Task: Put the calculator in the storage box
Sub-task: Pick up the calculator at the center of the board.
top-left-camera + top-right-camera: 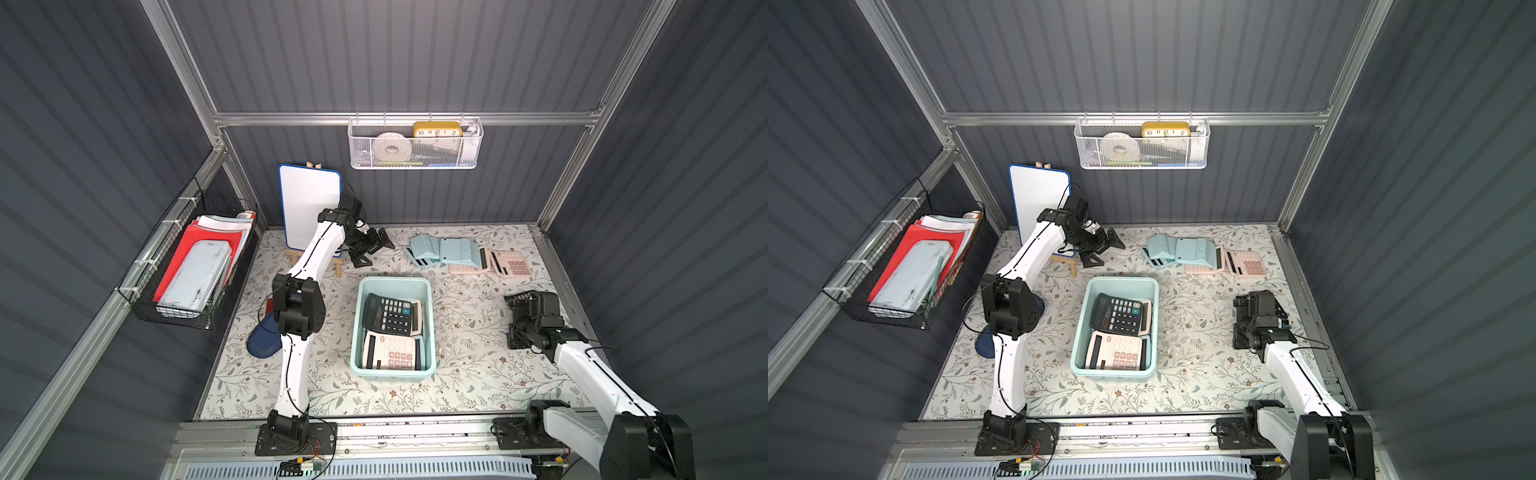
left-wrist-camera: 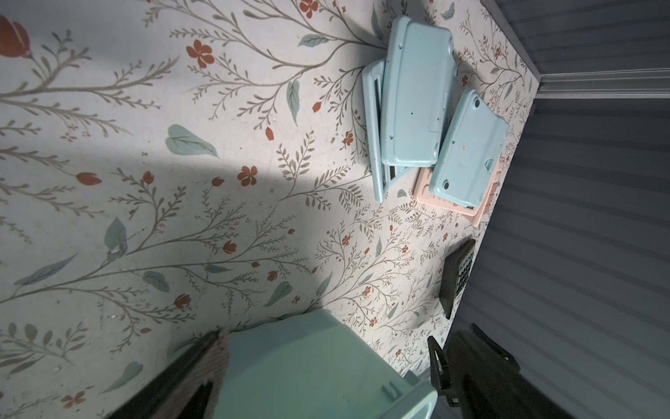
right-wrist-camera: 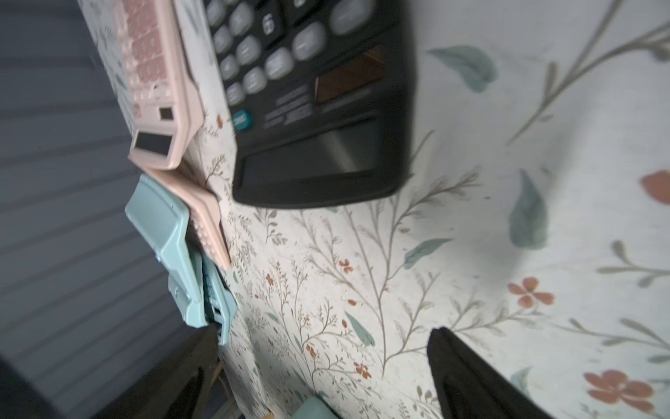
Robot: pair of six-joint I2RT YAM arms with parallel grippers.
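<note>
Mint plastic storage box [image 1: 395, 281], rounded corners, holds black calculator [image 1: 388, 314], perhaps matte.

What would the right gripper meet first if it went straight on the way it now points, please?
Probably the black calculator, lying on the floral mat just ahead of the open right gripper. If the gripper tilts downward, the mat could come first; depth is unclear.

Mint storage box [image 1: 395, 286], upright, holds a black calculator [image 1: 388, 314] lying face up.

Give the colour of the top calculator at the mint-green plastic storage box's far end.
Black calculator, grey keys; clearest in a top view.
</note>
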